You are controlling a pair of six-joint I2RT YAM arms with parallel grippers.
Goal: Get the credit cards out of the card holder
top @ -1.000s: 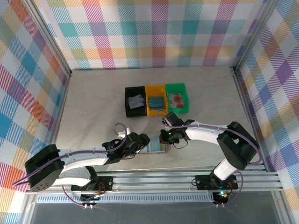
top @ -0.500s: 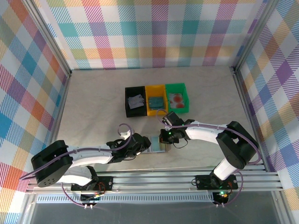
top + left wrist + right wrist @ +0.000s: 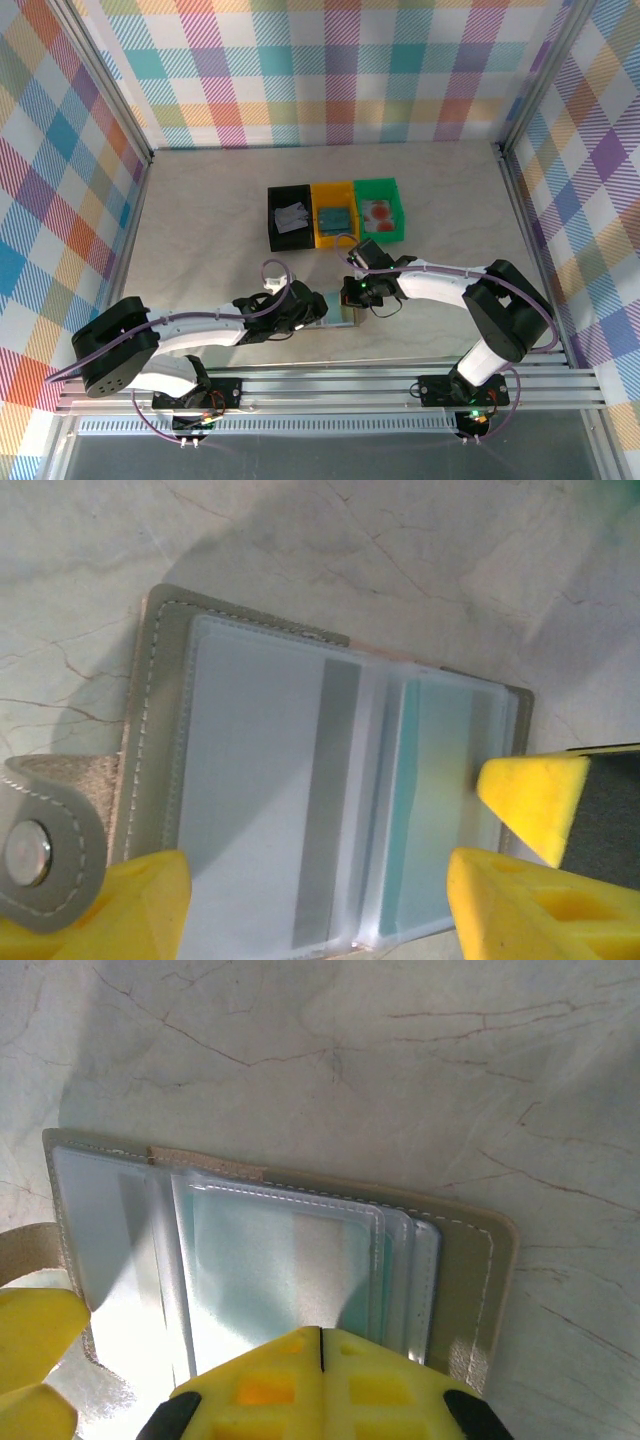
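near side of the table (image 3: pixel 200 230): card holder (image 3: pixel 338 312) lies open and flat between the two arms. left gripper (image 3: pixel 306 308) reaches in from the left over the holder's left part, fingers spread wide. in its wrist view the left gripper (image 3: pixel 320 905) has one yellow finger either side of the open card holder (image 3: pixel 260 800); can't tell if they touch it. snap tab (image 3: pixel 45 845) with a metal stud sticks out past one end. a teal edge (image 3: pixel 405 800) shows inside the pocket panel next to the spine. right gripper (image 3: pixel 352 294) reaches in from the right, fingers pressed together with nothing between them. in its wrist view the right gripper (image 3: pixel 320 1360) has its tip on the clear pocket sleeves of the card holder (image 3: pixel 270 1250), which fan out slightly. farther back, well apart from the holder, three trays sit side by side in a row: black tray (image 3: pixel 274 225) on the left with a whitish card (image 3: pixel 292 217), yellow tray (image 3: pixel 335 240) in the middle with a teal card (image 3: pixel 334 217), green tray (image 3: pixel 380 186) on the right with a reddish card (image 3: pixel 379 211).
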